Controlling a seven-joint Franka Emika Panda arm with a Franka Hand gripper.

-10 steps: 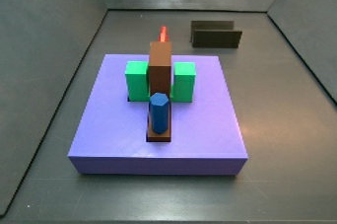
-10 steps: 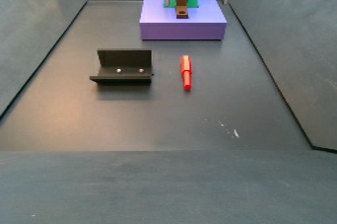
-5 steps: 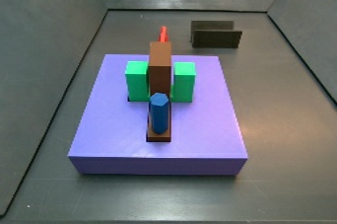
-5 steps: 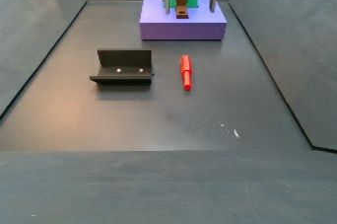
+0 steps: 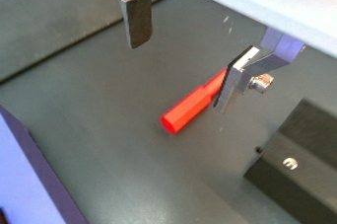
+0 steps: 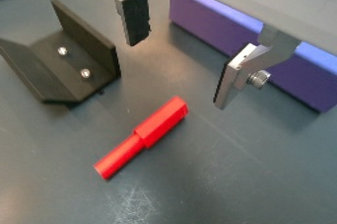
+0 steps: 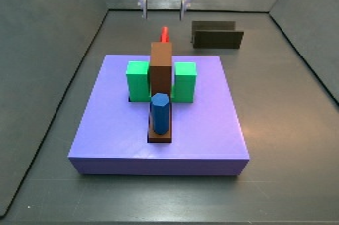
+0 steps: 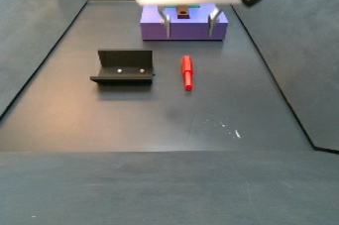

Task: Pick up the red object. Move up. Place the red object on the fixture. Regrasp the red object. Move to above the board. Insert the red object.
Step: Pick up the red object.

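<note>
The red object [image 8: 187,71] lies flat on the dark floor beside the fixture [image 8: 123,67]. In a side view the red object [image 7: 165,34] shows just behind the brown bar. My gripper [image 8: 185,24] hangs open above the floor near the board's edge, with nothing between its fingers. In both wrist views the red object [image 5: 195,108] [image 6: 142,136] lies below the open gripper [image 5: 188,50] [image 6: 183,48], slightly off to one side, and in one of them an end reaches under a finger [image 5: 241,80]. The fixture [image 6: 59,55] [image 5: 297,154] stands empty.
On the board [image 7: 185,130] stand two green blocks [image 7: 138,80], a tall brown bar [image 7: 162,65] and a blue cylinder [image 7: 161,113]. Grey walls [image 7: 54,80] enclose the floor on both sides. The board's purple edge [image 6: 250,40] is close behind the gripper.
The gripper has come down from the top edge into fuller view in both side views, toward the red object. The red object and fixture have not moved.
</note>
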